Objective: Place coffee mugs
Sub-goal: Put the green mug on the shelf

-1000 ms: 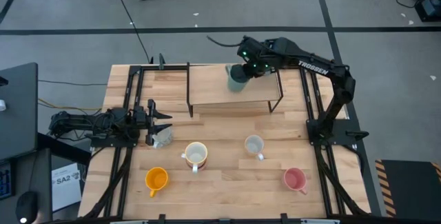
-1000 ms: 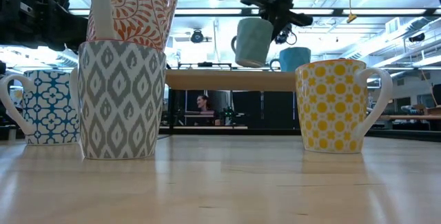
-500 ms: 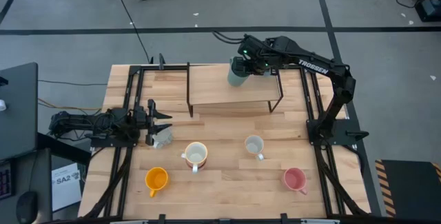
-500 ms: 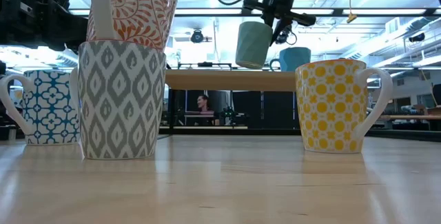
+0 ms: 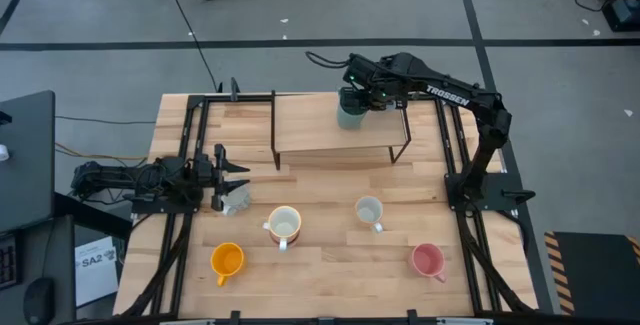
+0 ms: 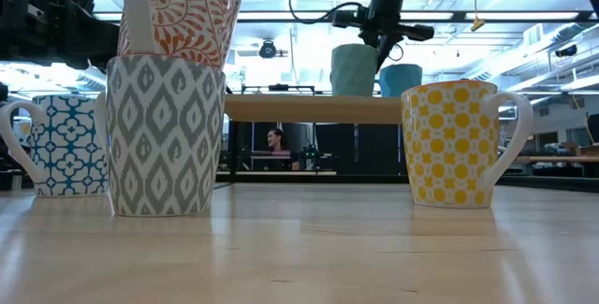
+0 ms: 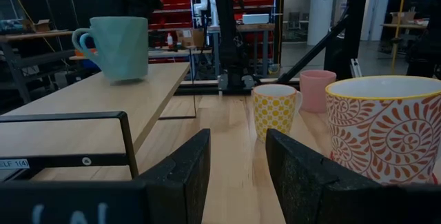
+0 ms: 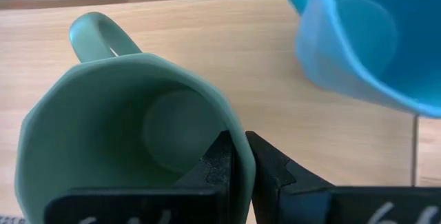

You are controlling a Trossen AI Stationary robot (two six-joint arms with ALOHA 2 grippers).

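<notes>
A pale green coffee mug [image 5: 349, 117] stands upright at the wooden shelf [image 5: 310, 133] at the table's far side, with my right gripper [image 8: 239, 143] shut on its rim from above. Close beside it on the shelf is a bright blue mug [image 8: 358, 38]. In the low view the green mug's [image 6: 354, 70] base is down at the shelf board [image 6: 299, 108]. My left gripper [image 7: 238, 148] waits open at the table's left side, level, with nothing between its fingers. My right gripper pinches the green mug's wall at the rim [image 8: 241, 176], on the side away from the handle [image 8: 96, 31]. One finger [image 8: 219, 160] is inside the mug and one [image 8: 270, 170] outside. The fingers come steeply from above. The mug is upright, its base at the shelf board.
On the near half of the table stand an orange mug [image 5: 227, 260], a cream one [image 5: 284, 225], a grey-white one [image 5: 370, 210] and a pink one [image 5: 428, 259]. A patterned mug [image 5: 236, 198] sits right by my left gripper. The shelf has bare board to the left.
My right gripper has rolled at the wrist and sunk a little toward the shelf. The green mug, which hung tilted above the board, now stands upright with its base down at the shelf, beside the blue mug.
</notes>
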